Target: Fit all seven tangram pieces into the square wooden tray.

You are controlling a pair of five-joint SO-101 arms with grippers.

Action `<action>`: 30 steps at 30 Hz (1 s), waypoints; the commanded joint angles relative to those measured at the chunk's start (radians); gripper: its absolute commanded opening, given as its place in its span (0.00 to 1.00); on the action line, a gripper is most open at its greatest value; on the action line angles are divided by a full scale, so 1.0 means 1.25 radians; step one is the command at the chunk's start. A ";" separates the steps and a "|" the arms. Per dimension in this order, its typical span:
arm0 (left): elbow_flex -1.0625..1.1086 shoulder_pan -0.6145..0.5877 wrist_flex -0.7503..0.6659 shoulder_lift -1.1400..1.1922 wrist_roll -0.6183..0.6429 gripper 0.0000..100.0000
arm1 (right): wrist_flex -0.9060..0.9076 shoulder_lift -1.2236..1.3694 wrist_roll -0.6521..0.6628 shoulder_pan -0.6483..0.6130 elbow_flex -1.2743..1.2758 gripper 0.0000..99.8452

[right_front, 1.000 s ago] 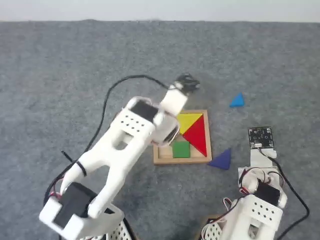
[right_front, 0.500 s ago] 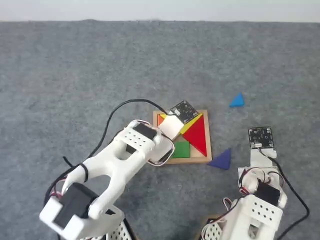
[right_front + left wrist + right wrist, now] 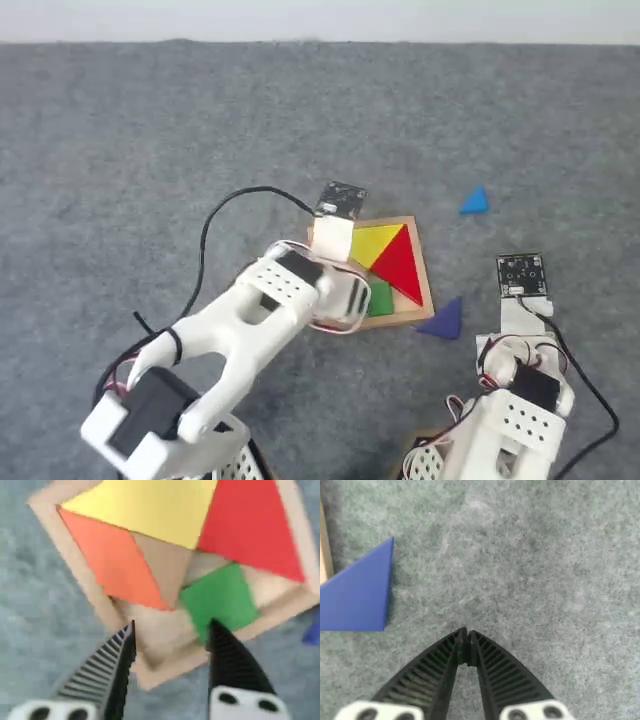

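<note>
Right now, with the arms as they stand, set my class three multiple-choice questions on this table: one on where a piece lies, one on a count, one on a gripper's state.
1. Where does the dark blue triangle lie?
A) inside the wooden tray
B) on the carpet beside the tray
C) held in the right gripper

2. How many blue pieces lie outside the tray?
A) none
B) one
C) two

3. How is the right gripper?
A) shut and empty
B) wide open
C) shut on the dark blue triangle

Answers:
1 B: it rests flat on the carpet by the tray's corner.
2 C: the dark blue triangle and a light blue triangle both sit on the carpet.
3 A: its fingers meet with nothing between them.
</note>
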 commanded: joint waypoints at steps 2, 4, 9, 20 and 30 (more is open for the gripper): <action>-0.055 0.058 -0.015 -0.043 0.077 0.30 | -0.003 -0.013 0.010 -0.008 -0.006 0.01; -0.067 0.061 -0.010 -0.037 0.077 0.30 | -0.003 -0.013 0.010 -0.008 -0.006 0.01; -0.069 0.071 -0.039 -0.007 0.079 0.30 | -0.003 -0.013 0.010 -0.009 -0.006 0.01; -0.230 0.074 0.093 0.226 0.079 0.30 | -0.003 -0.013 0.010 -0.009 -0.006 0.01; -0.326 0.101 0.179 0.333 -0.029 0.03 | -0.003 -0.013 0.010 -0.009 -0.006 0.01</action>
